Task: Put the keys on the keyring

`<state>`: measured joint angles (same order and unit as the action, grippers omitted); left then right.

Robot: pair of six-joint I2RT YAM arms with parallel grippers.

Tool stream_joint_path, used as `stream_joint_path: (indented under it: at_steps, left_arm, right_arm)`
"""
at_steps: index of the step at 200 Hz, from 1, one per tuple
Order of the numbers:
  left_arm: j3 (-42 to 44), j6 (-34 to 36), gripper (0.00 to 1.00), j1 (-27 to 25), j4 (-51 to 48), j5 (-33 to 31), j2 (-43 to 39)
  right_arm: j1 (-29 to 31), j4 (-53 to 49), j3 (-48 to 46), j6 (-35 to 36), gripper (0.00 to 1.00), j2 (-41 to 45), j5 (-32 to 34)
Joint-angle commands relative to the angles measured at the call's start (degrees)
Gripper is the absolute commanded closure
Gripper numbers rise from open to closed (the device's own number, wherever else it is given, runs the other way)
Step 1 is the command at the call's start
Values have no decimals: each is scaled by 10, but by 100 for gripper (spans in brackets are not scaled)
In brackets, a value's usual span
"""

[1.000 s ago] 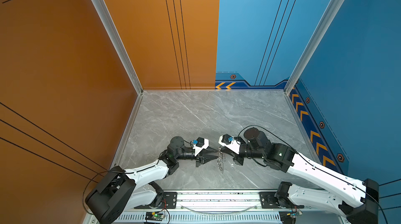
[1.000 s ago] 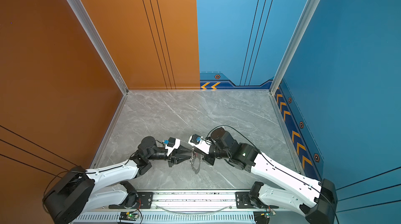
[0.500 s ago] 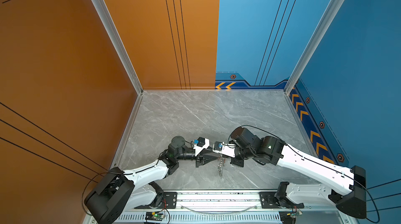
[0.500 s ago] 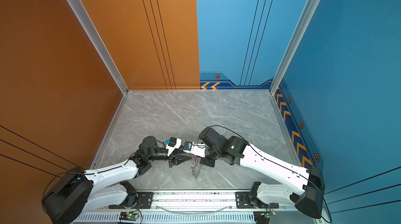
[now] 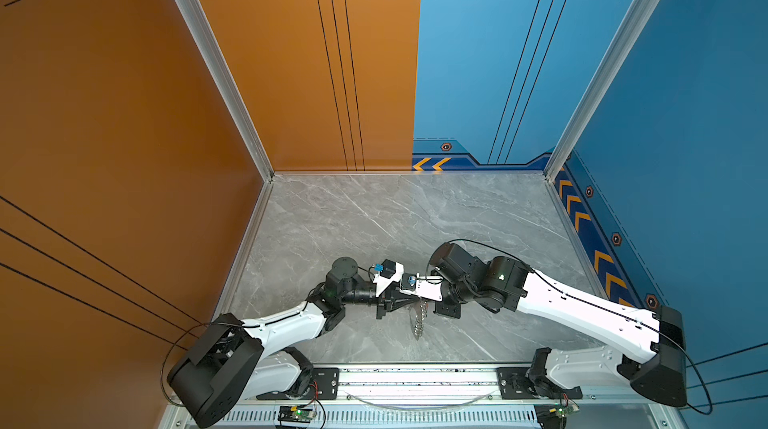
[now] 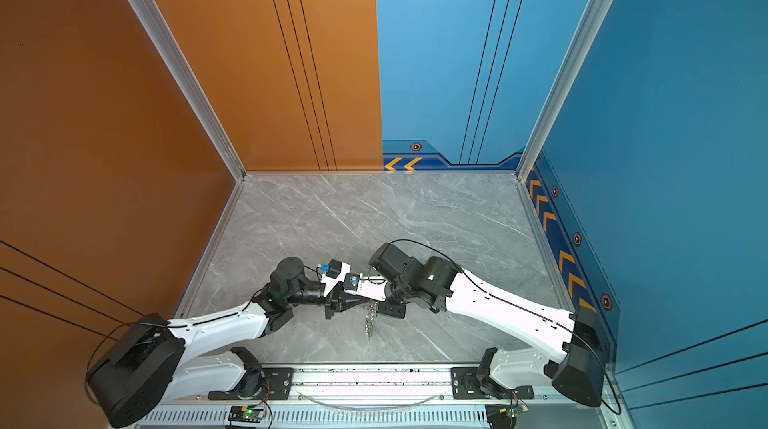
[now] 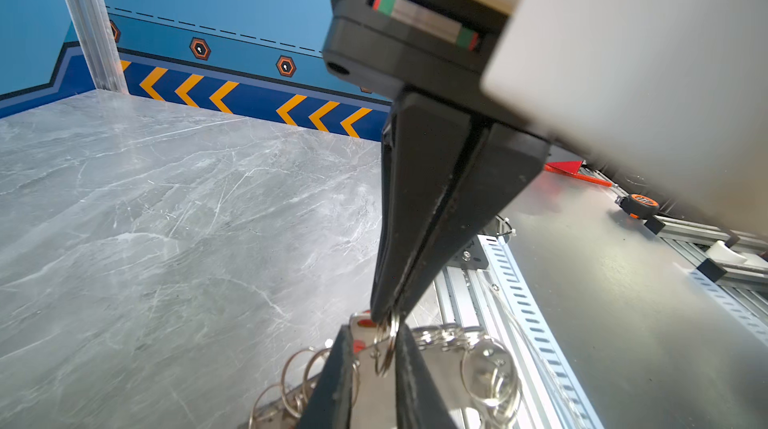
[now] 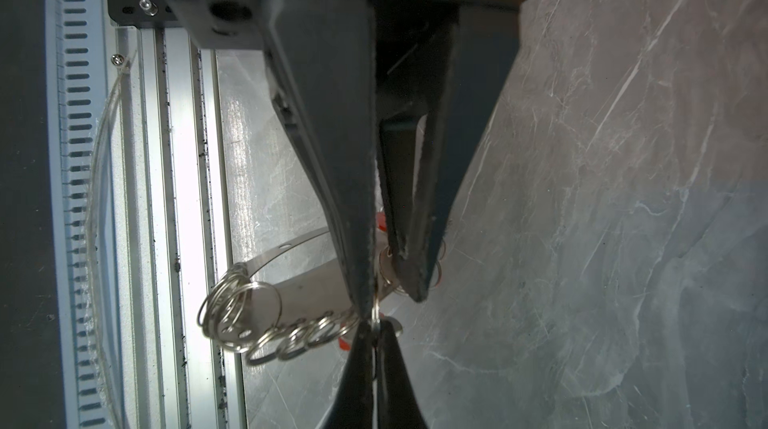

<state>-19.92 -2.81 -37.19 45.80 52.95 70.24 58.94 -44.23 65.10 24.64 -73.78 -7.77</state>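
The keyring [image 5: 417, 321] [image 6: 369, 325] hangs above the near middle of the table, a flat band edged with silver split rings [image 8: 232, 306]. My left gripper [image 5: 411, 303] [image 7: 371, 329] has its fingers narrowly apart, with a split ring in the gap between them. My right gripper [image 5: 424, 303] [image 8: 376, 323] meets it tip to tip and is shut on one split ring [image 7: 384, 348]. Orange-red tags of the keys [image 8: 380, 223] [image 7: 365, 323] peek out beside the fingers. How the keys sit on the rings is hidden.
Grey marble table [image 5: 395, 219] with an orange wall on the left and blue walls behind and on the right. An aluminium rail [image 5: 415, 377] with both arm bases runs along the front edge. A tape measure [image 7: 642, 200] lies beyond the rail.
The right arm has swung leftward, keeping its gripper tip up against the left gripper. The hanging rings shifted slightly left with it. The left jaws have narrowed.
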Motion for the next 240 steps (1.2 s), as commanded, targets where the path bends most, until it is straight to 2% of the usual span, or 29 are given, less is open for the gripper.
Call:
stream_joint_path:
  at_steps: [1,22,48,105,125,176,198,240]
  left_arm:
    - [-17,5,81,-6,-1,16,13]
    - [-18,5,79,-6,-1,16,15]
    - [-21,4,83,-6,-2,20,19]
    - [-22,2,100,-5,-1,16,22]
    - [-20,3,100,-3,-2,5,13]
    - [-6,11,100,1,-2,-34,-15]
    - [-2,9,100,1,7,-35,-19]
    - [6,1,100,6,25,-37,-26]
  right_arm:
    - [3,16,20,-6,100,1,-1]
    - [3,21,20,-9,100,4,-5]
    - [3,28,18,-9,100,3,-5]
    - [-2,51,9,-18,100,11,-10]
    - [-11,67,-7,-25,100,22,-18]
    - [-58,142,-85,-72,82,86,-69]
    - [-88,180,-116,-101,84,109,-113]
    - [-91,199,-139,-119,86,104,-124]
